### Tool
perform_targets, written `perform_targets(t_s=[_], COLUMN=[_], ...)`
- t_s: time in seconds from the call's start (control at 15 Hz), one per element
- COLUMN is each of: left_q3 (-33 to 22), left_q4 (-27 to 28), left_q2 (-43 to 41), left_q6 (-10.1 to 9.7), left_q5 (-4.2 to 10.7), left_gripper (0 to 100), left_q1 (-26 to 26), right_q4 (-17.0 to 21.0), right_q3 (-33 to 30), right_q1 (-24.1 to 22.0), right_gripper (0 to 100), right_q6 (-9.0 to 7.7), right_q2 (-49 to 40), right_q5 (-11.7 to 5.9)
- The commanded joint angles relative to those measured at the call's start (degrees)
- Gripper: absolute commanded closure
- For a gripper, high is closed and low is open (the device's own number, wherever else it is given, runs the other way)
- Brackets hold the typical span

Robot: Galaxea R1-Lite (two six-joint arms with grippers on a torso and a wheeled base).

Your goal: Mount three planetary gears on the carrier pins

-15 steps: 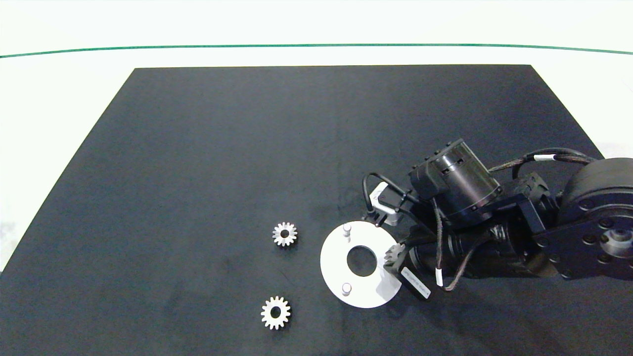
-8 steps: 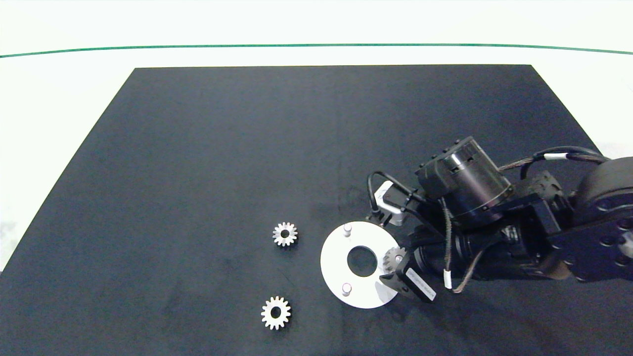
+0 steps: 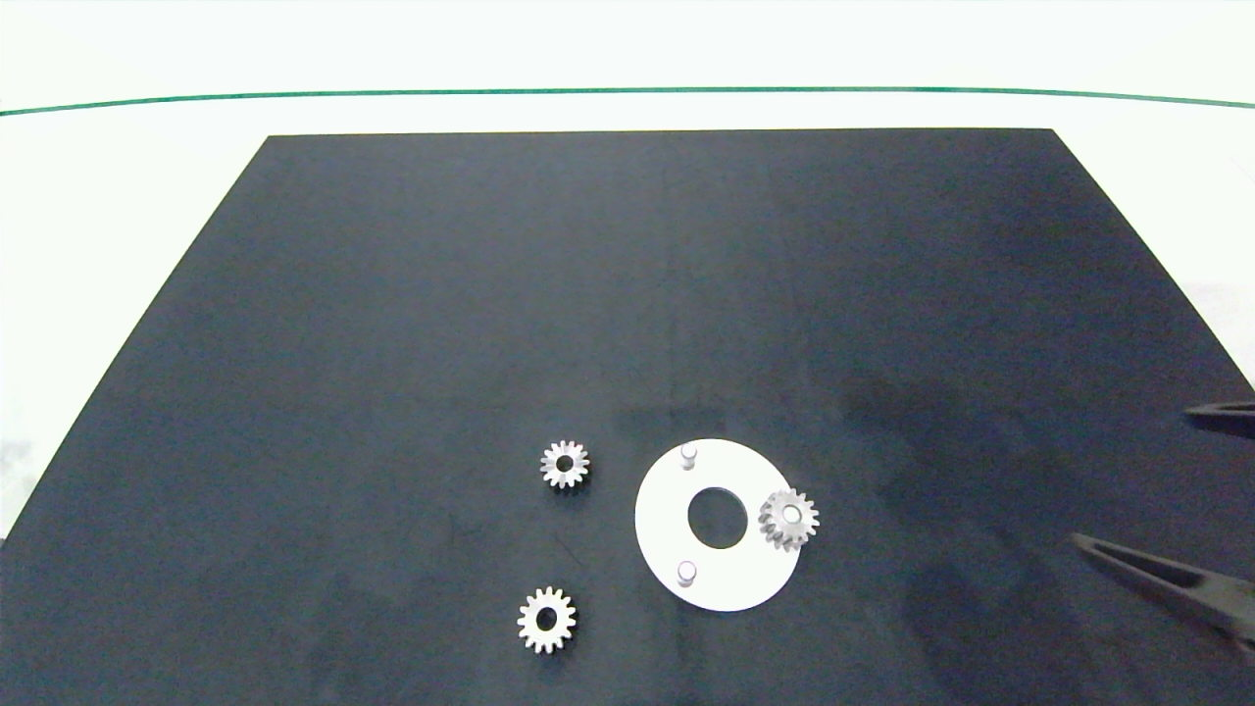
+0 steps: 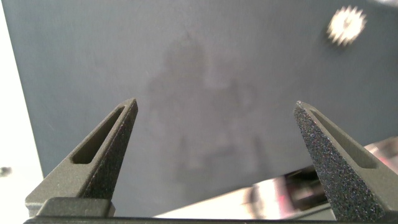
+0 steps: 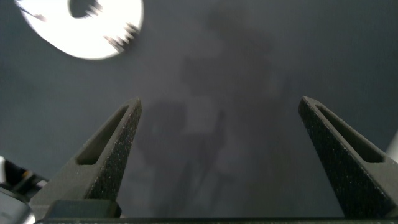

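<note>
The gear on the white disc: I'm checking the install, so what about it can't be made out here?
- Gear on the disc, head view: fully seated or tilted, too small to tell.
- Same gear, right wrist view: blurred beside the white disc.
- Right gripper, head view: cut off by the edge.

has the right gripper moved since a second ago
Yes. The right gripper has pulled back from the white disc to the mat's right edge, leaving one gear pinned.

Even, bright overhead light washes the pale table (image 3: 118,196) almost to glare around the dark mat (image 3: 490,294), whose surface shows soft blotchy shadows at lower right. The right wrist view is motion-blurred, the white disc (image 5: 81,28) smeared at upper left; the green line (image 3: 627,92) bows near the frame edges
</note>
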Motion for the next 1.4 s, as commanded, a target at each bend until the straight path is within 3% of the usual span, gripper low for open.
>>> perform_targets(t_s=[0.07,0.13,0.27,0.33,0.47,0.73,0.87,1.0,1.13,1.27,1.4], left_q3=[2.13,2.13,2.39,4.41,6.7,6.44,6.44,6.35,6.35,6.79,7.14], left_q4=[-2.98,-3.42,-6.67,-14.93,-27.33,-30.49,-33.13,-33.57,-34.62,-39.1,-42.88], left_q2=[9.87,13.03,17.34,23.4,31.31,37.73,39.14,41.6,44.94,49.42,53.02], left_q6=[7.12,7.91,7.56,7.03,7.47,7.03,6.85,6.06,5.45,4.13,4.13], left_q5=[-0.19,-0.28,-0.28,-0.1,0.25,6.22,9.92,11.32,11.59,11.76,11.94], left_gripper=[0,0,0,0,0,0,0,0,0,0,0], left_q1=[-0.08,-1.75,-7.29,-12.3,-15.99,-29.35,-35.06,-36.55,-36.29,-36.29,-36.38], right_q4=[11.76,14.04,15.8,15.98,16.07,15.98,15.98,15.8,15.71,15.8,15.8], right_q3=[6.03,7.0,8.58,10.51,11.92,12.45,12.71,15.0,17.9,18.69,18.6], right_q1=[-9.19,-10.95,-12.97,-14.91,-17.28,-18.95,-20.36,-20.44,-20.88,-20.88,-20.79], right_gripper=[0,0,0,0,0,0,0,0,0,0,0], right_q6=[-0.73,-0.73,-0.73,-0.81,-0.81,-0.9,-0.9,-0.73,-0.73,-0.73,-0.81], right_q2=[-30.08,-33.69,-37.99,-40.98,-43.44,-44.32,-44.76,-46.08,-47.93,-49.07,-49.42], right_q5=[-3.95,-3.95,-3.95,-3.95,-3.95,-3.86,-3.77,-3.77,-3.77,-3.77,-3.86])
